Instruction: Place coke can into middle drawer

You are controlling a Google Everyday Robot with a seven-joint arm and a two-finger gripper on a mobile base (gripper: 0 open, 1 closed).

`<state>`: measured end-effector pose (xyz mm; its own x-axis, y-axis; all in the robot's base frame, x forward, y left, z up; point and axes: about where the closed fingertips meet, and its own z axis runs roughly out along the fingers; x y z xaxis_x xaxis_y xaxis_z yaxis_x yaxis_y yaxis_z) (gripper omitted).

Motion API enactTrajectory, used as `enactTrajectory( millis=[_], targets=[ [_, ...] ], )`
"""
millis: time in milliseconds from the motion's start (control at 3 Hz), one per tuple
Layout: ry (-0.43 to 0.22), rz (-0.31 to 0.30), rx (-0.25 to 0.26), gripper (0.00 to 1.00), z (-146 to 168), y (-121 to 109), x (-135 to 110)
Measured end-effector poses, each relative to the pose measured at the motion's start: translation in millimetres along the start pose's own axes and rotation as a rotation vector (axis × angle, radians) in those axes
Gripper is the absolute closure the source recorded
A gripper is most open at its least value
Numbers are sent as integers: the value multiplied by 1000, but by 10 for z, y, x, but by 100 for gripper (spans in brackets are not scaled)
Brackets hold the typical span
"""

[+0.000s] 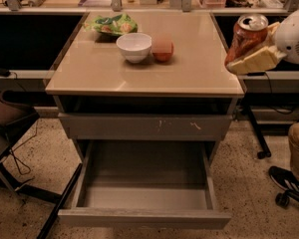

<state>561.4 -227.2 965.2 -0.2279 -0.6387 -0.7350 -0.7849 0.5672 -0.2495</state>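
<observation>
Off the desk's [189,69] right edge, your gripper [254,48] is closed around the tilted coke can [245,36] in midair; the middle drawer [144,199] stands open below.

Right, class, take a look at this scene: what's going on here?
The robot's gripper is shut on the coke can, holding it tilted in the air just off the right edge of the tabletop. Below, the middle drawer is pulled open, and the can is not yet in it. A bowl, an apple and a green bag sit on top.
</observation>
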Motion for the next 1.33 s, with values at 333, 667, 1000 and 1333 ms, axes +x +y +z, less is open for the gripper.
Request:
enactTrajectory(
  millis=[333,667,1000,1333],
  targets=[
    [-86,-81,38,100,113,395,70],
    [-48,-17,109,100,351,548,931],
    [-24,4,113,100,531,696,1176],
    [-23,4,112,100,532,698,1175]
  ],
)
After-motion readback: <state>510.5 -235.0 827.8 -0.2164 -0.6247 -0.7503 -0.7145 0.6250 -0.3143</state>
